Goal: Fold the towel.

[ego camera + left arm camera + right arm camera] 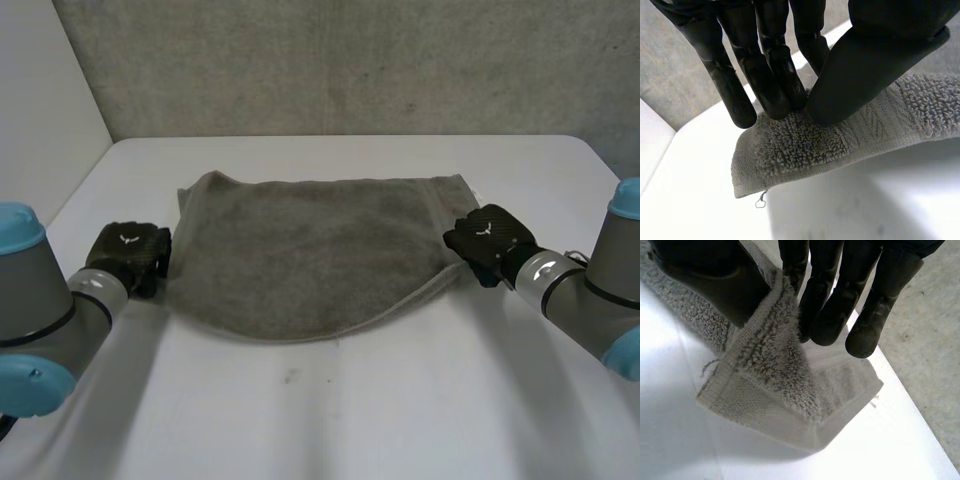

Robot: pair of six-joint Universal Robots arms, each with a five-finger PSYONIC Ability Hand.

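Note:
A grey towel (310, 255) is stretched between my two hands above the white table (330, 400), its near edge sagging in a curve. My left hand (128, 255) holds the towel's left near corner. In the left wrist view the thumb (865, 65) and fingers (765, 75) pinch that corner of the towel (805, 145). My right hand (485, 238) holds the right near corner. Seen from the right wrist, its thumb (715, 280) and fingers (835, 305) pinch the towel (775, 370), whose far corner lies on the table below.
A grey textured wall (350, 65) rises behind the table's far edge. A white side panel (40, 110) stands at the left. Bare table lies in front of the towel, with a small dark speck (291, 376) on it.

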